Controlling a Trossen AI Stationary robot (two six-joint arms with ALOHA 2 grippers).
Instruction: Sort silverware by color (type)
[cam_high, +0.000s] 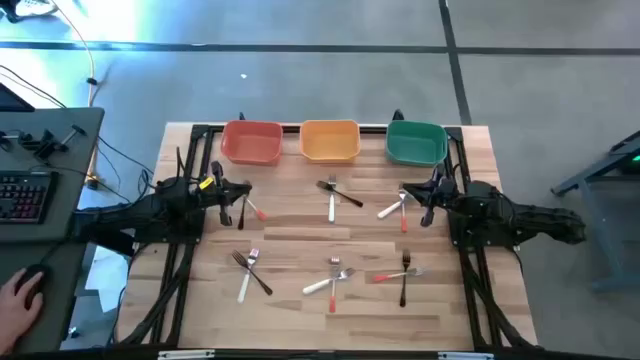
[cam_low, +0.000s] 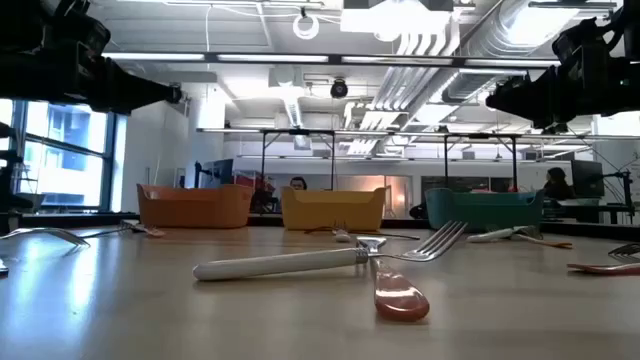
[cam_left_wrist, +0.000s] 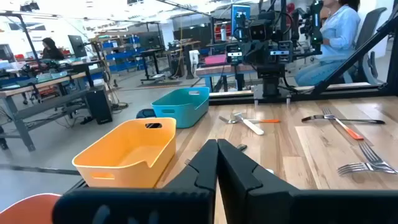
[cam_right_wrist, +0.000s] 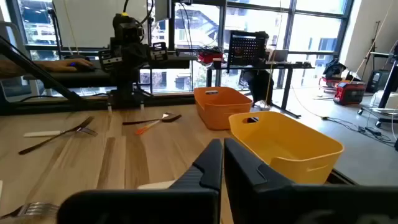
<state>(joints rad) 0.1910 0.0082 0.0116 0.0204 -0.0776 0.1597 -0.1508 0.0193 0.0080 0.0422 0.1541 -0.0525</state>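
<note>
Nearest the low camera, a white-handled fork (cam_low: 300, 263) is seen lying on the desk (cam_high: 300, 300), crossed by an orange-red-handled fork (cam_low: 398, 296). More silverware (cam_high: 335, 195) is scattered over the desk in small crossed groups, all of it outside the bins. Three bins are lined up along the far edge: an orange bin (cam_high: 252, 142), a yellow bin (cam_high: 330, 140) and a green bin (cam_high: 416, 143). The left tool (cam_high: 240, 195) is held at the desk's left side with its fingers pressed together, nothing between them. The right tool (cam_high: 415, 195) is held at the right side, fingers likewise together and empty. A person's hand (cam_high: 20, 300) is seen beside the desk.
</note>
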